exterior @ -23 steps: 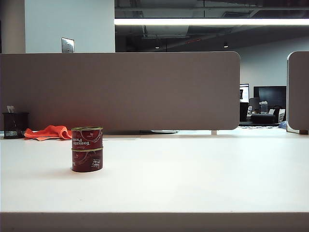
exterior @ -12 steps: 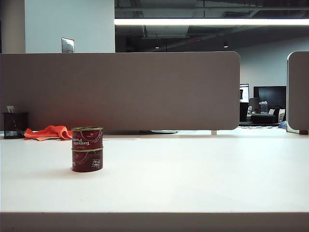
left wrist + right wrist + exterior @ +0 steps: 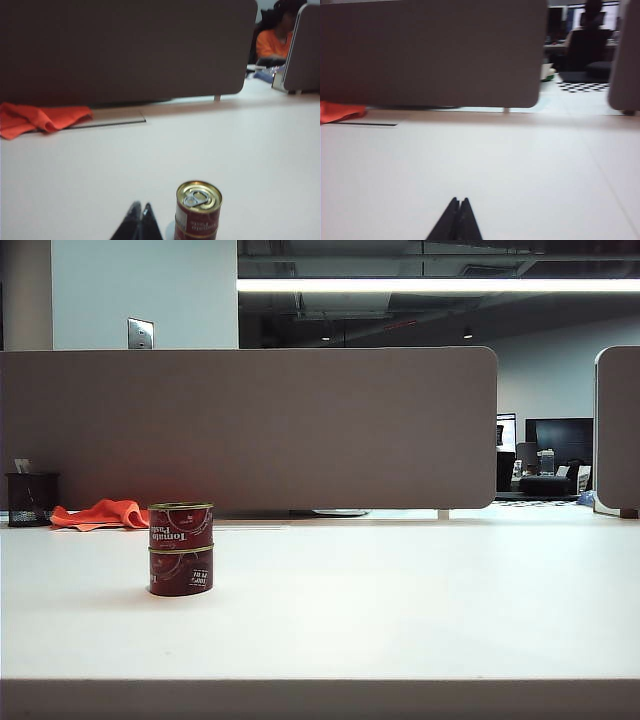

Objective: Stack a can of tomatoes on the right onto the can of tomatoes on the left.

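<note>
Upper tomato can (image 3: 181, 526) sits squarely on the lower tomato can (image 3: 181, 573), left of centre on the white counter (image 3: 400, 600). Left hand (image 3: 139, 209) is closed and empty, held well above the table, back from the stack. Right hand (image 3: 459, 202) is closed and empty, well above the counter, well apart from the cans.

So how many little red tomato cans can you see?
2, in one stack on the white table's left side: the upper red tomato can sits on the lower red tomato can.

Lower can (image 3: 196, 235) cut off below
</note>
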`<state>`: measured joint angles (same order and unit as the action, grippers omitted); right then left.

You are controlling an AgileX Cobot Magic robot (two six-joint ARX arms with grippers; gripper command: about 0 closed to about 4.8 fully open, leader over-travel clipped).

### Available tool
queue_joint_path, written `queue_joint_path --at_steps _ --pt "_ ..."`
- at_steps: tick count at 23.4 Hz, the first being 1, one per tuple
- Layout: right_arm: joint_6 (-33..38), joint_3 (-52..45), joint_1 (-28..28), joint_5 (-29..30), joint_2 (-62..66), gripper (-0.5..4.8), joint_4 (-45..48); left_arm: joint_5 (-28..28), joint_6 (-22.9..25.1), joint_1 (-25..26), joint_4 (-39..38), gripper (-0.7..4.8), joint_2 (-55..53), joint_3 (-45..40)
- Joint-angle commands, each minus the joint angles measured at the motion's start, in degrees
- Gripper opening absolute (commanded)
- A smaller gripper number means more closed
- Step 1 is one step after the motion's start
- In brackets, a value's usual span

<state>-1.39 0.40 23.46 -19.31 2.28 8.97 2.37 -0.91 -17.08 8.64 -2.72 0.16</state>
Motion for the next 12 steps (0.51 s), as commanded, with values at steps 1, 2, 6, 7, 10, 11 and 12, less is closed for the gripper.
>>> queue_joint_path --at_steps 1,2,6,7,10,11,12 --pt "-0.17 -0.33 -3.56 -0.02 -2.32 -0.06 -0.79 0.0 0.22 0.42 0.26 -0.05 1.53 0.2" --pt "-0.17 -0.33 -4.72 -0.02 -2.47 -0.06 -0.72 0.0 0.22 0.68 0.33 -0.05 1.62 0.2" --pt "-0.17 -0.33 -9.6 -0.04 -2.36 -0.06 -1.4 0.24 0.22 3.78 0.07 -0.05 1.64 0.2" --pt "-0.17 -0.33 -10.93 -0.04 -2.36 -0.06 -1.66 0.24 0.22 4.87 0.0 -0.05 1.64 0.2" --pt "-0.17 -0.33 -14.75 -0.04 -2.36 -0.06 -1.9 0.22 0.22 10.91 -0.39 -0.05 2.45 0.2" --pt "-0.17 -0.33 -15.54 -0.04 -2.36 -0.06 -1.9 0.22 0.22 12.83 -0.39 -0.05 2.56 0.2" --pt "-0.17 -0.33 -16.48 -0.02 -2.36 -0.06 -1.9 0.22 0.22 14.36 -0.42 -0.05 2.56 0.2"
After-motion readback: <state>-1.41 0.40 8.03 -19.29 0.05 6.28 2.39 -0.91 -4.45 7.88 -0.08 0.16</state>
